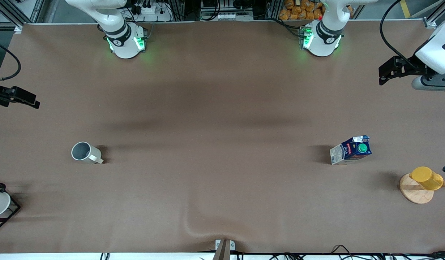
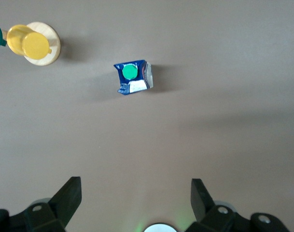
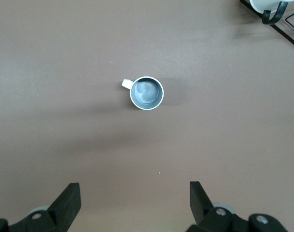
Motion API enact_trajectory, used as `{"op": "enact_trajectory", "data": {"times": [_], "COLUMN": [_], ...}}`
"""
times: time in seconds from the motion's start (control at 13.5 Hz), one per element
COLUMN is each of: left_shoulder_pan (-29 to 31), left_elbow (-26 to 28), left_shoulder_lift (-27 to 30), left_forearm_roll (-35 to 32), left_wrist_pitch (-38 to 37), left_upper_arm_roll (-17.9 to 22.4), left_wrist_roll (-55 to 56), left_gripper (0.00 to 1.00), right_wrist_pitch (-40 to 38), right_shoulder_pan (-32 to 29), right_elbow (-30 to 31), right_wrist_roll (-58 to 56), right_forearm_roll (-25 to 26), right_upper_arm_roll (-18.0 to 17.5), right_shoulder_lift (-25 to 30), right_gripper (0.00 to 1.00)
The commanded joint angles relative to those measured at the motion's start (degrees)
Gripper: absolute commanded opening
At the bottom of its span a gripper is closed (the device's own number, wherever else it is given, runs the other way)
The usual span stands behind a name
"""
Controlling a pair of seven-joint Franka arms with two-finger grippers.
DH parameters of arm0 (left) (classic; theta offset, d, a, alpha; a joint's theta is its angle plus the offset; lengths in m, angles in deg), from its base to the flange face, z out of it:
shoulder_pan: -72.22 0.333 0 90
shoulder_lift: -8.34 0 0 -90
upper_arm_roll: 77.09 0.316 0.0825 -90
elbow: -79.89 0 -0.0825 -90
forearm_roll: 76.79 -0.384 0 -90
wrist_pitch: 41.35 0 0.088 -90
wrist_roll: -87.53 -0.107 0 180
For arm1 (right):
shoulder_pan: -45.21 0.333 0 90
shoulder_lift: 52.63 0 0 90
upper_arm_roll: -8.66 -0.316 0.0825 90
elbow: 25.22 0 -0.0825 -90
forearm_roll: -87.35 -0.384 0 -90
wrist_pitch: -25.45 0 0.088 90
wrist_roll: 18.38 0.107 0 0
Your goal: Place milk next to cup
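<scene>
The milk [image 1: 350, 150], a dark blue carton with a green round cap, stands on the brown table toward the left arm's end. It also shows in the left wrist view [image 2: 133, 77]. The cup [image 1: 85, 153], a cream-white mug with a grey inside, stands toward the right arm's end, far from the milk. It also shows in the right wrist view [image 3: 147, 93]. My left gripper [image 2: 136, 193] is open and empty, high over the table, apart from the milk; it also shows in the front view [image 1: 386, 72]. My right gripper [image 3: 135, 193] is open and empty, high up, apart from the cup; it also shows in the front view [image 1: 25, 99].
A yellow cup on a round wooden stand [image 1: 421, 182] is nearer to the front camera than the milk, at the left arm's end. A white cup in a black wire rack [image 1: 0, 206] is at the right arm's end. The table cloth has a wrinkle [image 1: 208, 225] near the front edge.
</scene>
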Motion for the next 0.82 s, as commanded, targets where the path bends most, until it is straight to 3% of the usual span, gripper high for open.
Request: {"op": "enact_trajectory", "data": {"times": [0.0,0.74], "left_shoulder_pan": [0.6,1.6], "left_elbow": [-0.6,-0.7], "left_shoulder_lift": [0.1,0.4], "left_forearm_roll": [1.0,3.9], "left_wrist_pitch": [0.8,0.7], "left_upper_arm_roll": [0.3,0.3], "left_wrist_roll": [-1.0,-0.6], "left_gripper": [1.00,1.00], "right_wrist_pitch": [-0.7,-0.8], "right_shoulder_pan": [-0.1,-1.3], "right_elbow": [-0.6,-1.0], "right_wrist_roll": [-0.2,-0.2], "right_forearm_roll": [1.2,0.1], "right_upper_arm_roll": [-0.4,-0.2], "right_shoulder_lift": [0.2,-0.3], "right_gripper": [1.00,1.00]}}
